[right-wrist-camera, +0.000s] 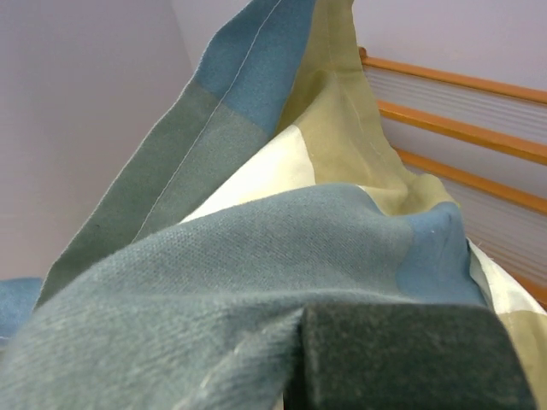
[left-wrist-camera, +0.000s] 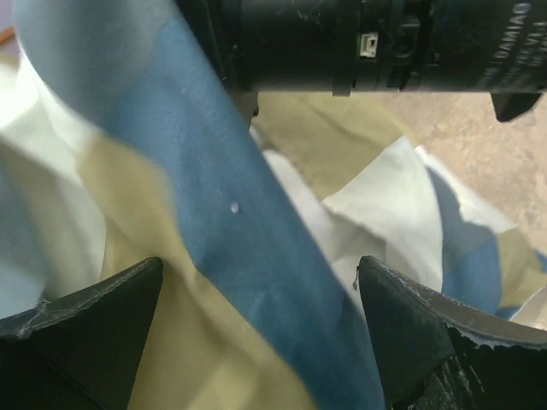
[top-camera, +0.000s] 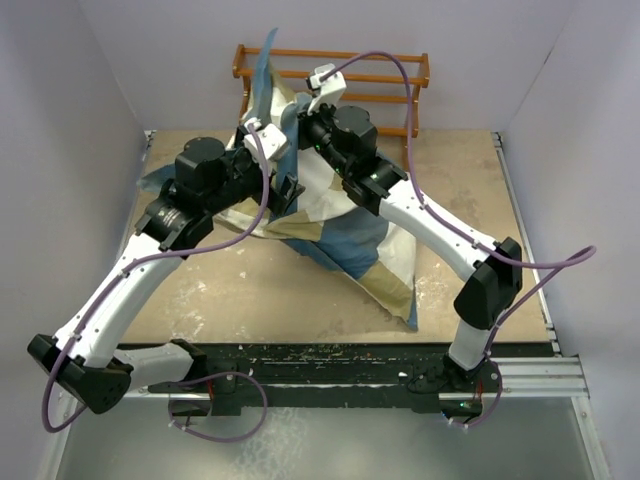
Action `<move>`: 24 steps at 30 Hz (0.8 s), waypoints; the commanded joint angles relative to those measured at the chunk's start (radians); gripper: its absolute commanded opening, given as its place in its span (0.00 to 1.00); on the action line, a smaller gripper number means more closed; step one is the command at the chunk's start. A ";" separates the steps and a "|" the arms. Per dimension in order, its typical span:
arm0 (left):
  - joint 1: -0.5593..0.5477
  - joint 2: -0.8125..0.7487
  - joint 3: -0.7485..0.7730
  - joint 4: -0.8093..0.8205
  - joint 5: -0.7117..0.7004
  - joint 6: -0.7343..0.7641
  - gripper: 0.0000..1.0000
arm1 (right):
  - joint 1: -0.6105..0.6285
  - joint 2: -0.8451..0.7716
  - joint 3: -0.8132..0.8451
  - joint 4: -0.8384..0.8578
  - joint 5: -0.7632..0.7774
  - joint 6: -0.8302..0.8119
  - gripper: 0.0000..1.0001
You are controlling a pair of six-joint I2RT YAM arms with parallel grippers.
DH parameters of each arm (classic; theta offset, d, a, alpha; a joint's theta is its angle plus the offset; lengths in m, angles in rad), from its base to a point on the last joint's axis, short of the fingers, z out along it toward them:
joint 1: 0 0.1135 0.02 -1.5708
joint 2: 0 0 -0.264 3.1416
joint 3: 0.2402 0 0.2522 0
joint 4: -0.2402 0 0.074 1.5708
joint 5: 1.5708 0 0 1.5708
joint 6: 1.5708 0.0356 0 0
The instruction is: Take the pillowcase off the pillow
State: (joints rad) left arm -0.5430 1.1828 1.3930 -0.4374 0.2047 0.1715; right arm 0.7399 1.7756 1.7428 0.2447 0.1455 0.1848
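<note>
Left wrist view alone shows left gripper [left-wrist-camera: 261, 295] gaping; right gripper [right-wrist-camera: 342, 329] pinches pillowcase [right-wrist-camera: 282, 248]

A wooden rack [top-camera: 290, 52] is standing at the table's [top-camera: 250, 290] far edge, while white smudges [top-camera: 335, 322] are speckling its near side.

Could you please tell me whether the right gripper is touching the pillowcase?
Touching. The right wrist view shows the pillowcase lying straight against the shut right gripper, with no gap between them.
</note>
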 commanded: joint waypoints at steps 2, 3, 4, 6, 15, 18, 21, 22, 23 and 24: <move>0.003 0.045 0.028 0.135 0.094 -0.105 0.99 | 0.045 -0.021 0.164 0.026 0.016 0.003 0.00; 0.004 0.048 0.024 0.144 0.071 -0.102 0.99 | 0.051 -0.017 0.178 0.018 0.018 -0.001 0.00; 0.005 0.052 0.018 0.148 0.050 -0.083 0.99 | 0.059 -0.015 0.190 0.011 0.020 -0.005 0.00; 0.019 0.053 -0.004 0.172 -0.028 -0.053 0.94 | 0.069 -0.022 0.203 0.003 0.027 -0.017 0.00; 0.125 0.011 0.026 0.373 -0.154 0.062 0.00 | 0.073 -0.143 0.067 0.031 0.022 -0.031 0.00; 0.124 0.024 0.086 0.431 -0.119 0.129 0.00 | 0.072 -0.199 0.004 0.063 0.014 -0.032 0.04; 0.124 0.058 0.190 0.439 -0.034 0.169 0.00 | 0.062 -0.270 -0.067 0.103 0.002 -0.067 0.21; 0.124 0.072 0.245 0.432 -0.002 0.177 0.00 | 0.051 -0.291 -0.087 0.108 -0.022 -0.073 0.28; 0.123 0.086 0.282 0.422 0.023 0.183 0.00 | 0.035 -0.311 -0.107 0.107 -0.047 -0.076 0.37; 0.124 0.099 0.315 0.420 0.046 0.188 0.00 | 0.016 -0.331 -0.122 0.104 -0.072 -0.076 0.43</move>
State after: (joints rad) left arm -0.4286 1.2629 1.5303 -0.1596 0.1741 0.2863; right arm 0.7959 1.5913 1.6436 0.1829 0.1562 0.1444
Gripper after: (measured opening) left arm 0.006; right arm 0.323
